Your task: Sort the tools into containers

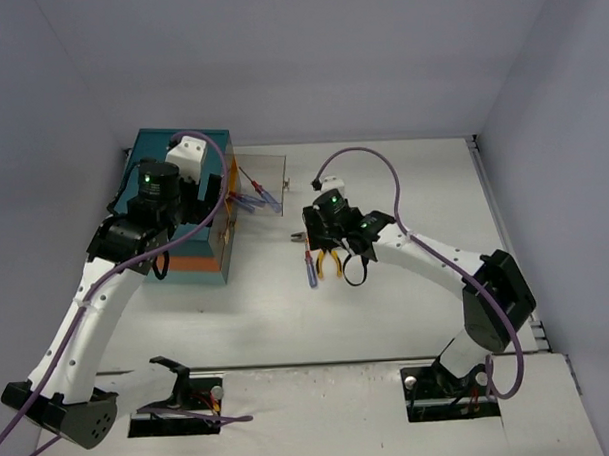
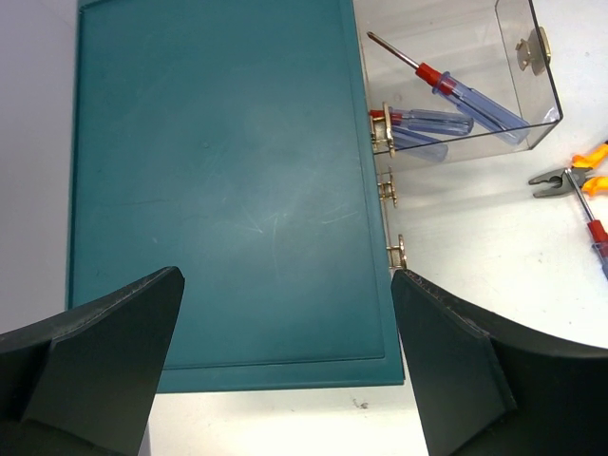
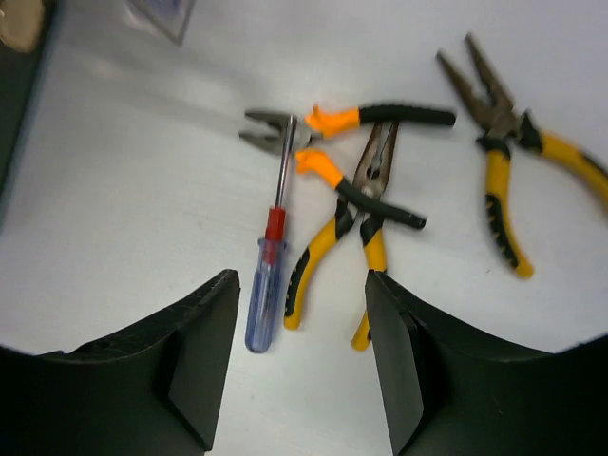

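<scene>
The teal chest (image 2: 218, 190) fills the left wrist view, and my left gripper (image 2: 285, 361) hangs open above its top, holding nothing. A clear drawer (image 2: 456, 85) is pulled out to the chest's right. It holds blue-handled screwdrivers (image 2: 475, 100). My right gripper (image 3: 299, 351) is open well above the table, with nothing between its fingers. Below its fingertips lie a blue-handled screwdriver (image 3: 266, 285), orange-handled pliers (image 3: 351, 123) and yellow needle-nose pliers (image 3: 351, 228). A second pair of yellow pliers (image 3: 503, 161) lies further right.
Two shut drawers show brass knobs (image 2: 388, 186) below the open one. The loose tools (image 1: 321, 262) lie on the white table to the right of the chest (image 1: 189, 202). Walls close in the table at the back and on both sides.
</scene>
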`<action>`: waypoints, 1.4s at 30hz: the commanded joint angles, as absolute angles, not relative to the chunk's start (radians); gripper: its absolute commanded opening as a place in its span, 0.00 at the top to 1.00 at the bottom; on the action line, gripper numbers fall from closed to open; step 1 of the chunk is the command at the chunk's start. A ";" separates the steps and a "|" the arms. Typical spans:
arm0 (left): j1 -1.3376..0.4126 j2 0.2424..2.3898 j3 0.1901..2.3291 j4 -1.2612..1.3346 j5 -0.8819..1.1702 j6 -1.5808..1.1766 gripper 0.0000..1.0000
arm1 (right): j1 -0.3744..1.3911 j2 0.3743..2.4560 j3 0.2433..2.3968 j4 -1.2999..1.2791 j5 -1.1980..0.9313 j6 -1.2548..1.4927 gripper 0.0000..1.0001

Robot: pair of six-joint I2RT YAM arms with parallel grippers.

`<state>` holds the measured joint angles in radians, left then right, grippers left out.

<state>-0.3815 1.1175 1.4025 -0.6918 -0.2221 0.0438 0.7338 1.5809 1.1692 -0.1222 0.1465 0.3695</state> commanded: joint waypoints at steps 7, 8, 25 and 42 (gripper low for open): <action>-0.389 1.126 1.442 -0.649 -0.184 0.011 0.11 | 0.868 1.672 1.129 -0.012 0.237 0.426 0.52; -0.388 1.122 1.441 -0.649 -0.183 0.011 0.11 | 0.868 1.698 1.139 -0.009 0.246 0.425 0.52; -0.391 1.052 1.393 -0.655 -0.192 -0.021 0.11 | 0.867 1.875 1.120 0.091 0.286 0.459 0.65; -0.391 1.098 1.413 -0.648 -0.202 -0.003 0.11 | 0.866 1.476 1.213 0.037 0.378 0.297 1.00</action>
<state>-0.3855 1.0777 1.3762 -0.6989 -0.1889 -0.0039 0.8711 1.5653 1.0875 0.0080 0.3121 0.3794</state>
